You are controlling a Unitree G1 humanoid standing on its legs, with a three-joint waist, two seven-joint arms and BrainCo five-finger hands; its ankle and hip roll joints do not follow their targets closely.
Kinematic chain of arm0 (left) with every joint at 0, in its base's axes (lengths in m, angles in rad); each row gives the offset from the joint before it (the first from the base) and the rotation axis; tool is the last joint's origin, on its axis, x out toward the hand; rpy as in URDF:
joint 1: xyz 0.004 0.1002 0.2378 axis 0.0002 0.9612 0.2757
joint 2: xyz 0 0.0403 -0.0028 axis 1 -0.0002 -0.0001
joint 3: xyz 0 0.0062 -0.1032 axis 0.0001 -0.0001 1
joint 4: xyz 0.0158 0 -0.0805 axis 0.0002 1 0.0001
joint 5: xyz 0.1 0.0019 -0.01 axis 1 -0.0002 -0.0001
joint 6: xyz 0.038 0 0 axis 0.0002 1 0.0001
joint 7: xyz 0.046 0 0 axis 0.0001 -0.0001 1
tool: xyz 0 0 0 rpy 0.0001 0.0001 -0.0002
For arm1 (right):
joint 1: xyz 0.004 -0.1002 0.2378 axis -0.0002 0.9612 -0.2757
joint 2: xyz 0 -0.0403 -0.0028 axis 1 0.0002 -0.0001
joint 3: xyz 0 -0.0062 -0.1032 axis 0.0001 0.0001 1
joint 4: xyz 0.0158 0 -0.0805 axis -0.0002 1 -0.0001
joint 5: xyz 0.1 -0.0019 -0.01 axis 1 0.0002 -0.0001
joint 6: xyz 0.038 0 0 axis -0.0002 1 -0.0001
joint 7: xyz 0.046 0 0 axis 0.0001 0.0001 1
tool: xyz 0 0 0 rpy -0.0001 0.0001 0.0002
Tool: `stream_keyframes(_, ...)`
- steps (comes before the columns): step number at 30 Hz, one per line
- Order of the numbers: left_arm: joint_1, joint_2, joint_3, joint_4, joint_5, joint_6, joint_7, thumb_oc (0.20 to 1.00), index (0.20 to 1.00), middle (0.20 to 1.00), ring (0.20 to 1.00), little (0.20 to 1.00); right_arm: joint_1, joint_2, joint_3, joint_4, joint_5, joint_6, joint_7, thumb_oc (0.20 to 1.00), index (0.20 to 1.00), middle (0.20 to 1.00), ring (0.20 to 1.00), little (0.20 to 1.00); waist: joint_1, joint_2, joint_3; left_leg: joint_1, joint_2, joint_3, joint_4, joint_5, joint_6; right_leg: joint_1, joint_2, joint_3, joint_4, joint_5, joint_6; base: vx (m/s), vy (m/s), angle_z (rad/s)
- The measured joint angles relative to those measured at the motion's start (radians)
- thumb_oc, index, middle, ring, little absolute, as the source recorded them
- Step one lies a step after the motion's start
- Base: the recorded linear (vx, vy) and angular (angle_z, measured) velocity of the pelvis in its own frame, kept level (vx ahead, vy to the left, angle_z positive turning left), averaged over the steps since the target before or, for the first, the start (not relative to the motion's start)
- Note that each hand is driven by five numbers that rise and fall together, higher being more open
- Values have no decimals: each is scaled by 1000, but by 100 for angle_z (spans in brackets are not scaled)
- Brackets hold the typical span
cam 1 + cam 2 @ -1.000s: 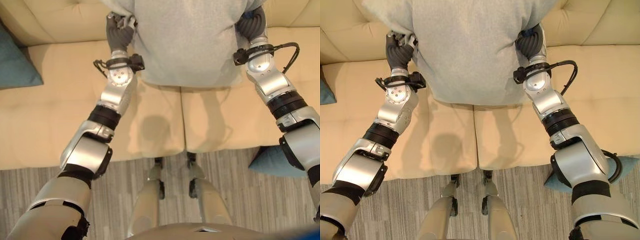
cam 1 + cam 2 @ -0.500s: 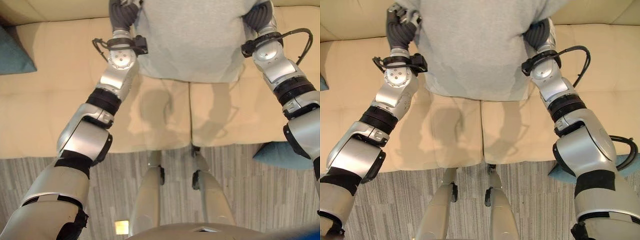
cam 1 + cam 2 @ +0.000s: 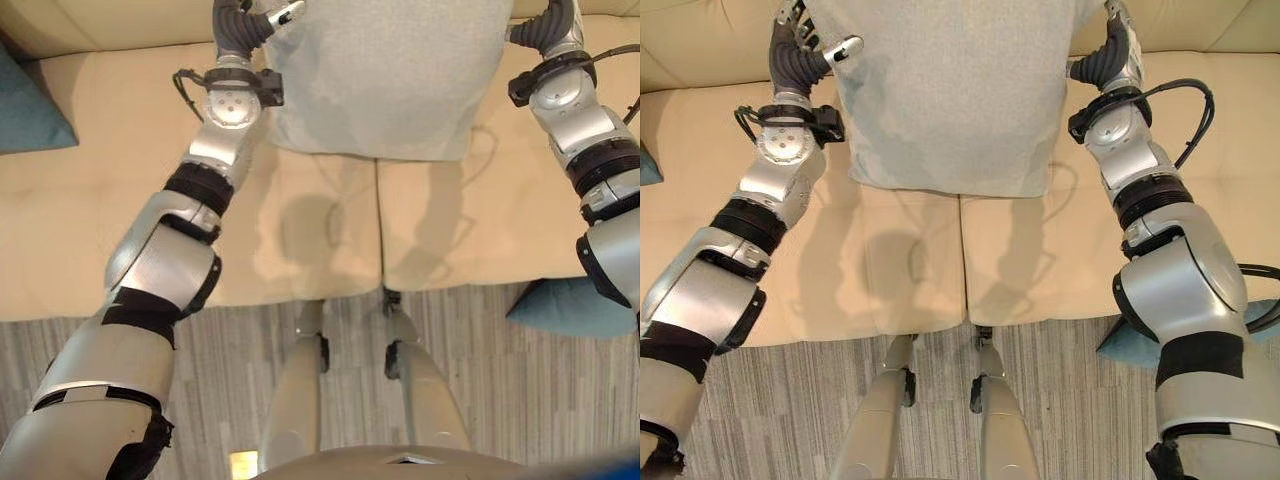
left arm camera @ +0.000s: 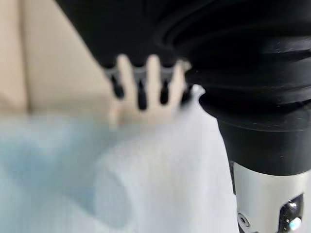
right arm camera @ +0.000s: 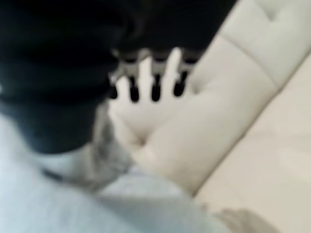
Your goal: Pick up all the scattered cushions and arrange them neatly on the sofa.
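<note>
Pale grey, square fabric cushion (image 3: pixel 950 95) standing against the backrest of the cream leather sofa (image 3: pixel 890 270), lower edge resting on the seat where the two seat pads meet. Left hand (image 3: pixel 805 45) flat against the cushion's left side, thumb lying over the grey front, fingers (image 4: pixel 141 90) straight and extended past the edge. Right hand (image 3: pixel 1110 50) coming away from the cushion's right side, fingers (image 5: pixel 155 82) straight toward the backrest, apparently not curled, though blurred up close. Teal fabric cushion (image 3: pixel 35 110) lying at the sofa's left end. Second teal cushion (image 3: pixel 575 310) down on the grey striped carpet (image 3: pixel 480 400), just beside the sofa's front edge at the right.
</note>
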Motion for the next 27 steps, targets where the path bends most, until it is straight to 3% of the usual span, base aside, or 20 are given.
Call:
stream_keyframes(3, 71, 125, 70, -30, -19, -4, -1, 1000, 1000, 1000, 1000, 1000, 46, -98, -22, -81, 16, -7, -1, 1000, 1000, 1000, 1000, 1000, -3, 0, 1, 67, -3, 2, -2, 0, 0, 65, -4, -2, -1, -6, 7, 2, 2, 2)
stream_keyframes(5, 130, 170, 104, -91, -25, -3, -18, 1000, 1000, 1000, 1000, 1000, 72, -125, -33, -124, 16, -12, 1, 1000, 1000, 1000, 1000, 1000, 1, 0, 0, 111, -1, 0, -2, -21, -26, 109, -3, -2, -1, -21, 13, 30, -7, 1)
stream_keyframes(7, 292, 235, 204, -316, -27, -10, -27, 1000, 1000, 1000, 1000, 1000, 192, -222, -115, -328, 15, -29, 6, 1000, 1000, 1000, 1000, 1000, 2, 0, 0, 136, 1, 1, -2, -34, -42, 134, -2, -3, -2, -23, 15, 37, -14, 1)
stream_keyframes(9, 526, 241, 313, -549, -26, -37, -40, 1000, 1000, 1000, 1000, 1000, 405, -281, -266, -493, 15, -50, 8, 1000, 1000, 1000, 1000, 1000, 2, -1, 0, 186, -5, 1, -2, -43, -39, 188, -8, -5, -5, -35, 27, 28, -9, 7)
stream_keyframes(12, 707, 202, 341, -613, -18, -39, -67, 1000, 1000, 1000, 1000, 1000, 597, -267, -370, -551, 15, -50, 35, 1000, 1000, 1000, 1000, 1000, 4, -2, -3, 256, -7, 2, -2, -70, -48, 258, -12, -8, -5, -57, 30, 42, -6, 1)
stream_keyframes(14, 942, 118, 466, -749, -18, -49, -100, 1000, 1000, 1000, 1000, 1000, 869, -219, -531, -735, 14, -73, 67, 1000, 1000, 1000, 1000, 1000, -6, -3, -7, 293, -3, 2, -3, -89, -38, 295, -8, -9, -8, -61, 26, 56, -27, -3)
stream_keyframes(15, 976, 94, 467, -739, -19, -33, -105, 1000, 1000, 1000, 1000, 1000, 914, -196, -543, -731, 10, -65, 86, 1000, 1000, 1000, 1000, 1000, -5, -3, -8, 303, -2, 3, -2, -93, -37, 304, -7, -9, -9, -62, 27, 82, -48, 5)
stream_keyframes(16, 1098, 3, 508, -801, -15, -26, -134, 1000, 1000, 1000, 1000, 1000, 1069, -72, -664, -814, 3, -71, 110, 1000, 1000, 1000, 1000, 1000, -10, -7, -15, 331, -3, 0, -3, -102, -40, 339, -8, -17, -14, -67, 23, 49, -23, 6)
stream_keyframes(19, 1259, -104, 500, -783, 24, -14, -183, 1000, 1000, 1000, 1000, 1000, 1227, 45, -660, -803, -26, -68, 151, 1000, 1000, 1000, 1000, 1000, -19, -7, -33, 387, -5, 3, -3, -116, -37, 401, -11, -21, -27, -75, 21, 16, -6, 2)
stream_keyframes(21, 1300, -132, 484, -712, 43, 9, -218, 1000, 1000, 1000, 1000, 1000, 1285, 61, -640, -769, -52, -66, 179, 1000, 1000, 1000, 1000, 1000, -19, 0, -45, 403, -4, 1, -3, -124, -41, 422, -10, -25, -36, -77, 22, 6, -5, 2)
stream_keyframes(24, 1378, -215, 509, -486, 113, 42, -261, 1000, 1000, 1000, 1000, 1000, 1347, 168, -643, -671, -117, -69, 216, 1000, 1000, 1000, 1000, 1000, -29, 6, -62, 471, -1, 6, -4, -138, -41, 487, -8, -24, -37, -88, 20, -10, -7, -1)
stream_keyframes(27, 1434, -297, 499, -291, 159, 74, -279, 1000, 1000, 1000, 1000, 1000, 1401, 198, -584, -513, -168, -52, 237, 1000, 1000, 1000, 1000, 1000, -32, 16, -115, 495, -1, 8, -4, -151, -32, 511, -9, -24, -38, -99, 16, -29, -14, -1)
